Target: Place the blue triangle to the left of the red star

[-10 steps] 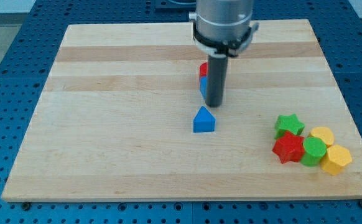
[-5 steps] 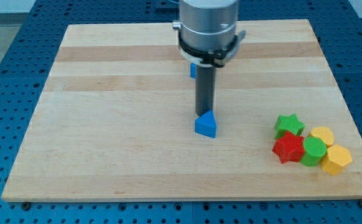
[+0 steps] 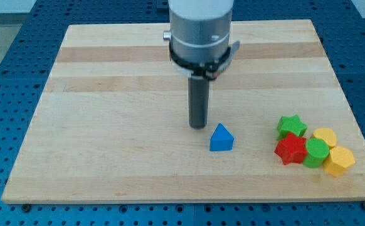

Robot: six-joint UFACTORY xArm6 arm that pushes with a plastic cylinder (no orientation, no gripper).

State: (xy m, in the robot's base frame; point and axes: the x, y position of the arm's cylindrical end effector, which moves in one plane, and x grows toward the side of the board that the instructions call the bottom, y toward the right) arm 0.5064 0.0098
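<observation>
The blue triangle [image 3: 221, 138] lies on the wooden board [image 3: 107, 125], below the board's middle. My tip [image 3: 199, 127] stands just to the triangle's upper left, close to it; I cannot tell if they touch. The red star [image 3: 291, 149] sits near the view's lower right, well to the right of the triangle.
A green star [image 3: 291, 125], a green round block [image 3: 317, 152] and two yellow blocks [image 3: 325, 136] [image 3: 339, 161] cluster around the red star. The arm's grey body [image 3: 200, 31] hides part of the board's top middle, including the blocks seen there earlier.
My tip moved left and down past the triangle's spot. The blue triangle slid to the right and slightly down, closer to the red star. The arm now covers the red and blue blocks behind it.
</observation>
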